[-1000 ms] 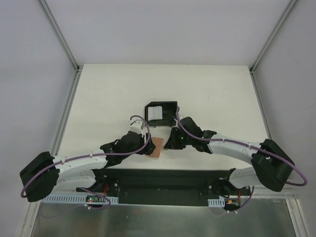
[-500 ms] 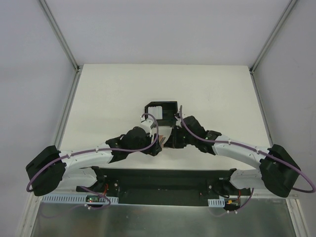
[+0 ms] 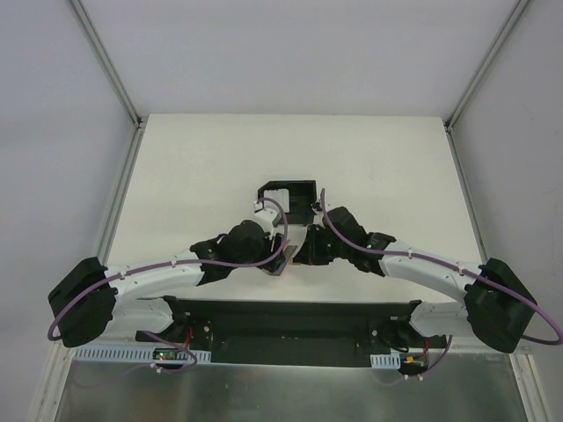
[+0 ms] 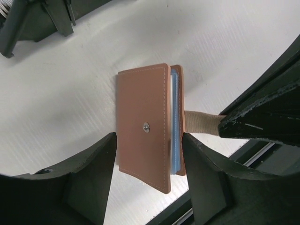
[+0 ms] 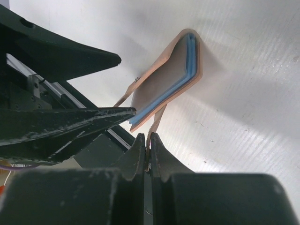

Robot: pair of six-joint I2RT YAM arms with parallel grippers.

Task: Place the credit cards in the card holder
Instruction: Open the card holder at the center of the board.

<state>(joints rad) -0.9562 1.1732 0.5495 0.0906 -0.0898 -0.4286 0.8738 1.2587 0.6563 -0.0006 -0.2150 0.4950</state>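
The tan card holder is folded almost shut, with its light blue lining between its halves. My left gripper is open, with a finger on each side of the holder's near end and a gap at both sides. My right gripper is shut on the holder's snap tab, and the holder and its blue lining show just beyond it. In the top view both grippers meet over the holder, which is mostly hidden. I cannot tell whether the holder rests on the table.
A black open-sided box with white cards in it stands just behind the grippers, and it also shows in the left wrist view. The table's near edge and the black base rail lie close in front.
My left gripper has moved right and now straddles the card holder. The holder showed its tan outside a second ago; it is now folded nearly shut and mostly hidden from above.
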